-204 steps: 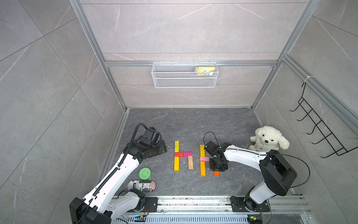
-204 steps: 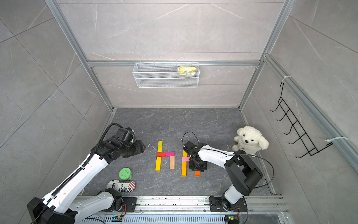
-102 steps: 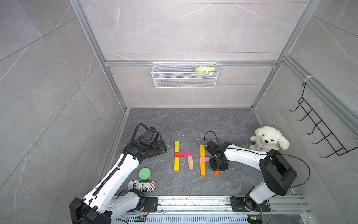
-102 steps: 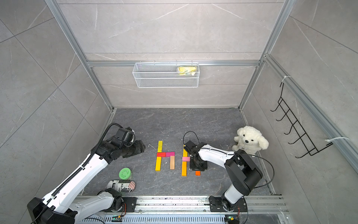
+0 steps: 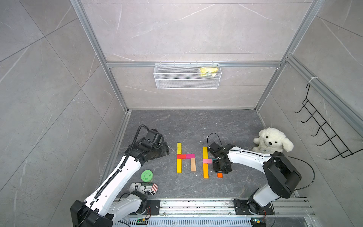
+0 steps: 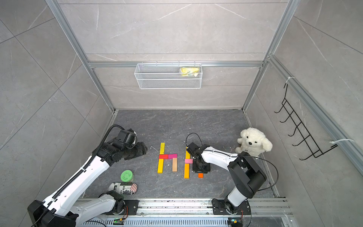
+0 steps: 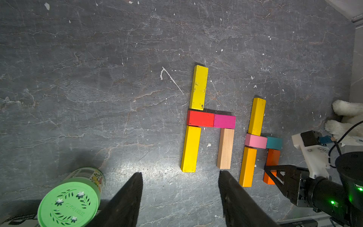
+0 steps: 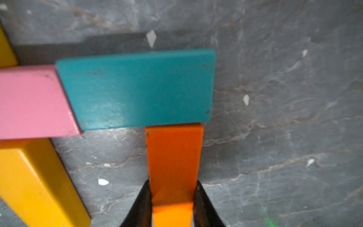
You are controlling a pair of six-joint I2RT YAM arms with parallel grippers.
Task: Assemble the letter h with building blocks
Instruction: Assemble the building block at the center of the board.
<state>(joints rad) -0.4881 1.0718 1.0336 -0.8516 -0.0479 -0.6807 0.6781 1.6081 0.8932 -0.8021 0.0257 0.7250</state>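
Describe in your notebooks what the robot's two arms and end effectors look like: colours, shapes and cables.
The left arm and right arm have white shells with black joints. A ribbed black conduit runs along the left arm; a thin black cable loops over the right wrist. The left end effector and right end effector each have two tapered black fingers.

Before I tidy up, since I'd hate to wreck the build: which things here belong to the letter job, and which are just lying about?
Job: upper yellow block, red block, magenta block, lower yellow block, tan block, gold block, pink block, teal block, amber block, orange block in the right gripper.

Lying about: green jar, printed can, plush dog, wire basket, wall hooks.
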